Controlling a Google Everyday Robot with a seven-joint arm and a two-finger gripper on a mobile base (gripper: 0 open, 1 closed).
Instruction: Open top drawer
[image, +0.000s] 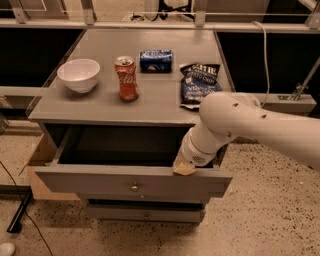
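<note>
Reaching in from the right of the top drawer (100, 182), the arm (260, 125) had its gripper (184, 168) pressed onto the upper edge of the drawer front, well right of the knob (134, 187). From where I stood, I could not tell whether it was clamped on that edge or merely hooked behind it. My guess was that the lip gave an easier purchase than so small a knob.

The drawer stood pulled well out, its dark inside showing and seemingly bare, so the job looked all but done. Being held off-centre, it might have skewed on its runners if drawn further.

Above the drawer, on the cabinet top (155, 107), sat a bowl (79, 75), a can (126, 78), a blue can on its side and a chip bag (199, 85), all set back from the front edge, out of the arm's way. Below the drawer, a lower drawer (145, 214) stayed shut.
</note>
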